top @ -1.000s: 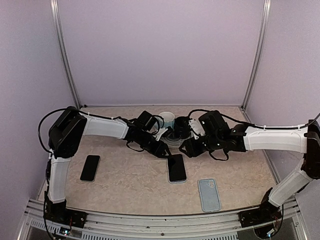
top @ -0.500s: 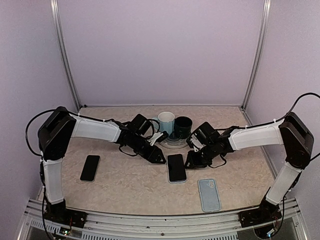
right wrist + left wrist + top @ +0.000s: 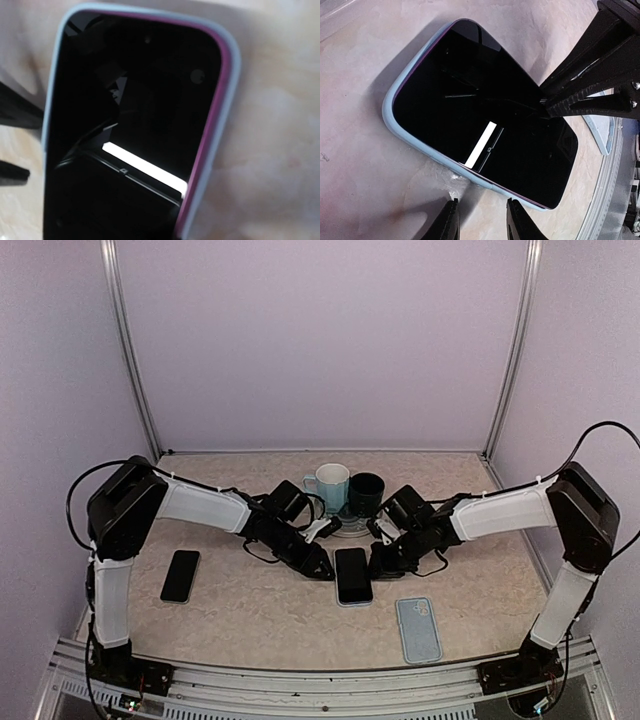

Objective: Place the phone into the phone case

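Observation:
A black-screened phone (image 3: 352, 575) lies face up in a light blue phone case (image 3: 395, 120) at the middle of the table. A purple edge of the phone shows along the inside of the case rim (image 3: 232, 75). My left gripper (image 3: 322, 568) is low at the phone's left long side. In the left wrist view its gripper (image 3: 481, 201) stands narrowly open over bare table, just short of the rim. My right gripper (image 3: 378, 562) reaches in from the right. Its fingers (image 3: 570, 92) come together, tips on the screen (image 3: 480, 115). The right wrist view shows the phone (image 3: 130, 125) close up.
A second black phone (image 3: 181, 575) lies at the left. An empty light blue case (image 3: 418, 629) lies near the front right. A pale blue mug (image 3: 331, 483) and a dark mug (image 3: 366, 492) stand on a plate (image 3: 345, 530) just behind the grippers.
Both grippers have come down from near the mugs to the phone's two long sides. Their jaws have narrowed, and the right arm has drawn in.

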{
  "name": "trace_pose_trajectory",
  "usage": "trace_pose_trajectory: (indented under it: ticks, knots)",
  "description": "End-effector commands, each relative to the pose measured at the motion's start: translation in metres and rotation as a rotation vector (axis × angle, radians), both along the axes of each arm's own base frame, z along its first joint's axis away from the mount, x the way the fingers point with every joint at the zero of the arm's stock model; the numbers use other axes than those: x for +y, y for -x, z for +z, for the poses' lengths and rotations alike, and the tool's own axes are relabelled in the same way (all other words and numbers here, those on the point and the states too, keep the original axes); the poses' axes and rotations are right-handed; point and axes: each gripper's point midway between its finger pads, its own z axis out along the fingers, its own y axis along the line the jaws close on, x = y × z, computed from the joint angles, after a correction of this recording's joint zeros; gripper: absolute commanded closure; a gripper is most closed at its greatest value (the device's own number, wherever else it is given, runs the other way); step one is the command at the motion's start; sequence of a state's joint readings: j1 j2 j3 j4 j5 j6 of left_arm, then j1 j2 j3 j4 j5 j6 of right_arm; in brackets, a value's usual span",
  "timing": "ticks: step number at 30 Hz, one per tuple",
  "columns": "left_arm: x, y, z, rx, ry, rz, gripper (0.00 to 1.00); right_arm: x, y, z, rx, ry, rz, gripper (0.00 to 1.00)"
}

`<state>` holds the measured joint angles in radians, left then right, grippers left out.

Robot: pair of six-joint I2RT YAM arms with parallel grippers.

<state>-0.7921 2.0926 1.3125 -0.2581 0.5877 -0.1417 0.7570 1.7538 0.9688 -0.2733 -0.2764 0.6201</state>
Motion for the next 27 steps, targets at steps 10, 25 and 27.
trace_pose_trajectory:
  ticks: [10,25,27]
  knots:
    - [-0.002,0.005,-0.01,0.017,-0.011,-0.016,0.66,-0.005,0.016,-0.05,0.02,0.304,0.036,0.89]
    - [-0.002,-0.026,0.025,-0.1,0.0,0.01,0.62,0.008,-0.007,0.021,-0.134,0.314,0.017,0.65]
    - [0.002,-0.034,0.031,-0.118,0.004,0.024,0.62,0.003,-0.013,0.039,-0.171,0.35,0.006,0.66]
